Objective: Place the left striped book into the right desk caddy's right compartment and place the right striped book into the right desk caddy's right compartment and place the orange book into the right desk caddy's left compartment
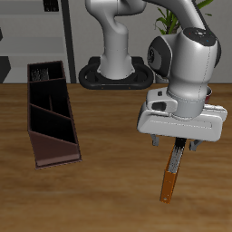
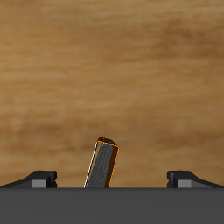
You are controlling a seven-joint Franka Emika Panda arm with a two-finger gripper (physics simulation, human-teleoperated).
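Observation:
The orange book (image 1: 169, 181) is long and narrow and stands on its edge at a slant near the table's front edge. Its far end reaches under my gripper (image 1: 174, 145). In the wrist view the orange book (image 2: 102, 165) shows a grey face with an orange edge, between my two fingertips (image 2: 39, 179), which stand wide apart without touching it. The gripper (image 2: 114, 178) is open. The right desk caddy (image 1: 36, 136), a long dark maroon tray with dividers, stands well off to the side of the arm. A striped book can be made out in the caddy's rear compartment.
The robot's base (image 1: 116, 74) stands at the table's back with a plant behind it. Bare wooden tabletop (image 1: 109, 172) lies between the caddy and the gripper.

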